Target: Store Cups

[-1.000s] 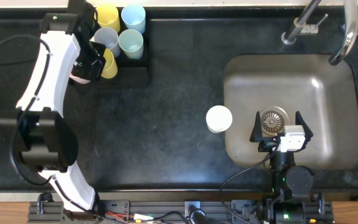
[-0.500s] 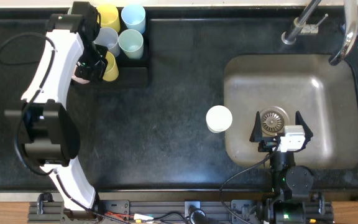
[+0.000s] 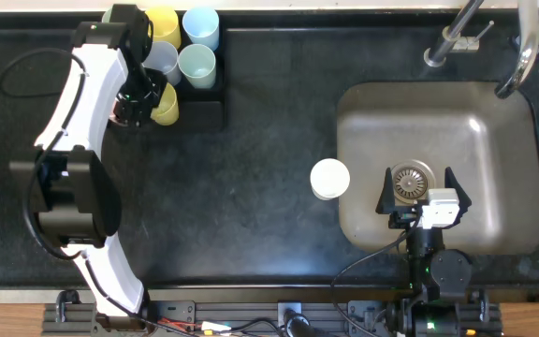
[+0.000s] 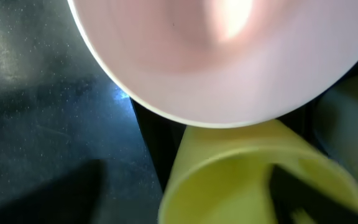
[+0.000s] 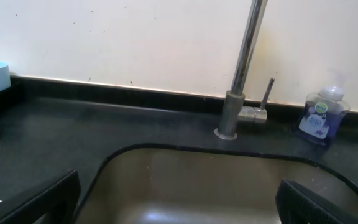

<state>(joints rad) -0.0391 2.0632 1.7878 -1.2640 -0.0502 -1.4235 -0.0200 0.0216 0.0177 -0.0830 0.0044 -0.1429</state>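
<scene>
The left pincer (image 3: 141,95) is over the black rectangular tray (image 3: 206,112) at the surface's (image 3: 251,215) 11 o'clock corner. It is open, and it grips nothing. A pink plastic cup (image 3: 118,116) sits tight against it at its 8 o'clock, partly under the arm. In the left wrist view this pink plastic cup (image 4: 229,56) looms very close. A yellow plastic cup with its mouth toward the camera (image 4: 241,168) lies just beside it. From above, that front yellow cup (image 3: 166,101) is right at the left pincer's 3 o'clock, on the tray's near row.

Four more cups stand upright on the tray at the pincer's 12 to 2 o'clock:
- a pale grey-blue cup (image 3: 164,58)
- a pale teal cup (image 3: 196,65)
- a back yellow cup (image 3: 163,22)
- a light blue cup (image 3: 200,22)

The right pincer (image 3: 417,183) is spread wide and holds nothing. It hangs over the stainless steel sink (image 3: 494,122), about at the round drain (image 3: 412,180). Its wrist view shows the same wide gap (image 5: 178,180), with bare sink (image 5: 197,180) between. Beyond are the chrome tap (image 5: 244,68) at 12 o'clock and a blue soap bottle (image 5: 319,118) near 2 o'clock.

A white round cup (image 3: 329,178) stands on the dark surface just outside the sink's left rim. It is at the right pincer's 9 o'clock and apart from it.
</scene>
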